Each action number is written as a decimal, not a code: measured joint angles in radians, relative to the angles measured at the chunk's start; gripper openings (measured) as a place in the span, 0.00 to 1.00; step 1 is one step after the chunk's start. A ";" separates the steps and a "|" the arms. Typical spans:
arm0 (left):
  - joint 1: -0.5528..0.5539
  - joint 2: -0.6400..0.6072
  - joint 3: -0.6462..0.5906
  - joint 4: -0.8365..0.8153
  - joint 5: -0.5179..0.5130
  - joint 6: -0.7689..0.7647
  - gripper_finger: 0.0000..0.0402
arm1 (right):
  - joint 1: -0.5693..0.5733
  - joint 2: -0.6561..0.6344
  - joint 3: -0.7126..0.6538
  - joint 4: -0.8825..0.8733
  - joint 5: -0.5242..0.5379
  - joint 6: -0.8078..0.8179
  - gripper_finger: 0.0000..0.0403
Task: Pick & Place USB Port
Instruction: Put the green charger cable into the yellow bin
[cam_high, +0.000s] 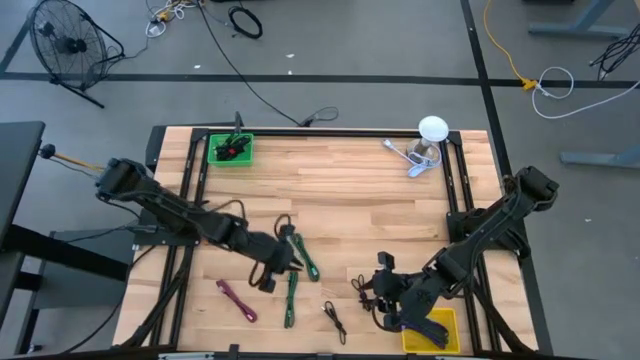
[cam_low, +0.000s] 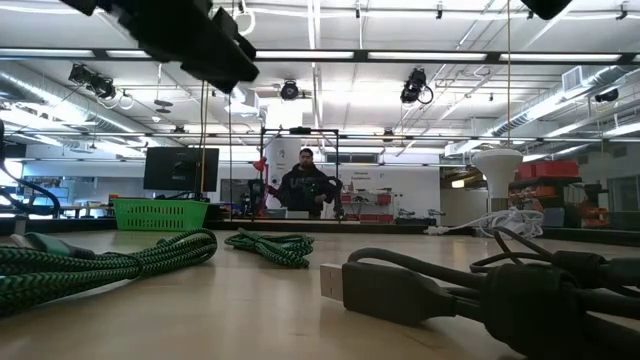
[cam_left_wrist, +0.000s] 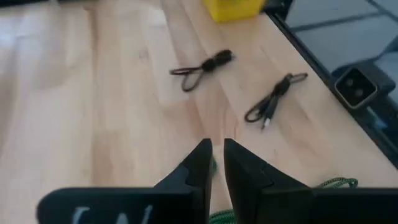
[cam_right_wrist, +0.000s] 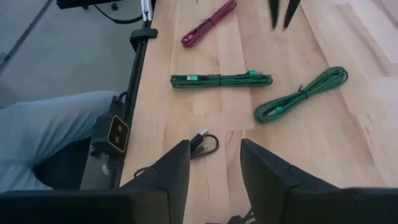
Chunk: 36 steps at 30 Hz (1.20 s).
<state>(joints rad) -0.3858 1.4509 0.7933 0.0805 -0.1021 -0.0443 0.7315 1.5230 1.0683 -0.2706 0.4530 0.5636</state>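
Several USB cables lie flat on the wooden table (cam_high: 350, 190): two green braided ones (cam_high: 300, 255) (cam_high: 290, 297), a magenta one (cam_high: 237, 300) and two black ones (cam_high: 333, 320) (cam_high: 365, 290). My left gripper (cam_high: 268, 280) (cam_left_wrist: 217, 152) hovers over the green cables, its fingers only a narrow gap apart and nothing between them. My right gripper (cam_high: 380, 298) (cam_right_wrist: 211, 158) hangs open above the table beside the yellow bin (cam_high: 435, 330). A black cable (cam_right_wrist: 202, 146) lies on the table beyond its fingers. The low view shows a black cable's USB plug (cam_low: 330, 280) up close.
A green basket (cam_high: 230, 150) stands at the far left corner and a white lamp-like object (cam_high: 430, 140) with a cord at the far right. A small black box (cam_left_wrist: 354, 84) sits just off the near edge. Bare wood lies in the table's middle. A person (cam_low: 305, 185) stands far behind.
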 joint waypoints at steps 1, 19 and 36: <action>-0.004 0.025 0.001 0.014 0.001 0.004 0.11 | 0.000 0.000 0.000 0.000 0.000 -0.001 0.36; 0.031 0.245 0.110 -0.055 -0.056 0.140 0.44 | -0.002 -0.001 0.000 0.026 0.000 -0.037 0.36; 0.104 0.338 0.110 -0.196 -0.079 0.161 0.47 | -0.002 -0.001 0.000 0.052 -0.009 -0.060 0.36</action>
<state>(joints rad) -0.2815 1.7885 0.9032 -0.1159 -0.1813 0.1170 0.7300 1.5223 1.0683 -0.2190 0.4440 0.5034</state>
